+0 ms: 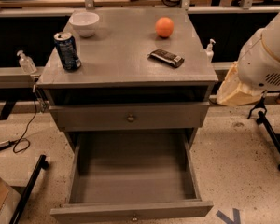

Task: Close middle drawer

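Middle drawer (130, 210) wide open; gripper at right
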Available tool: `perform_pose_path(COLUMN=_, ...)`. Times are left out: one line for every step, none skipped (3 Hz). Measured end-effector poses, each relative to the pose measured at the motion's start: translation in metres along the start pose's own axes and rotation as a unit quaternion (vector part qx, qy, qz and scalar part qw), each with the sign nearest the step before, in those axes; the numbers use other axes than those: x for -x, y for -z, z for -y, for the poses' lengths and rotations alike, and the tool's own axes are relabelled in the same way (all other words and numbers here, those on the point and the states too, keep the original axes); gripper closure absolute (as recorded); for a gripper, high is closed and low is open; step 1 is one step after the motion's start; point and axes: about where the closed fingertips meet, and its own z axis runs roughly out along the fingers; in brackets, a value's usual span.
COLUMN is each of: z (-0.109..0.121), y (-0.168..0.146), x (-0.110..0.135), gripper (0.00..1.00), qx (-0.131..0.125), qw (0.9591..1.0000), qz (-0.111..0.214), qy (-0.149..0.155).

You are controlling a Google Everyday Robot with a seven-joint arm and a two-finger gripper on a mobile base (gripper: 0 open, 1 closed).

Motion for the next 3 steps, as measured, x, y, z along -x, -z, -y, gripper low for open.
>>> perform_pose_path(z=-0.025, y=-0.030, x=0.014, gripper=1.00, qx=0.025, qw=0.9994, qz=0.016, qy=0.018)
perform_pose_path(z=-0.062, y=-0.078, x=0.019, gripper=1.00, qx=0.055, qw=0.9980, qz=0.030, qy=0.010)
perform_pose_path(z=-0.090, y=-0.132, x=0.022, gripper=1.00, qx=0.089, qw=0.9948, qz=0.049, qy=0.002)
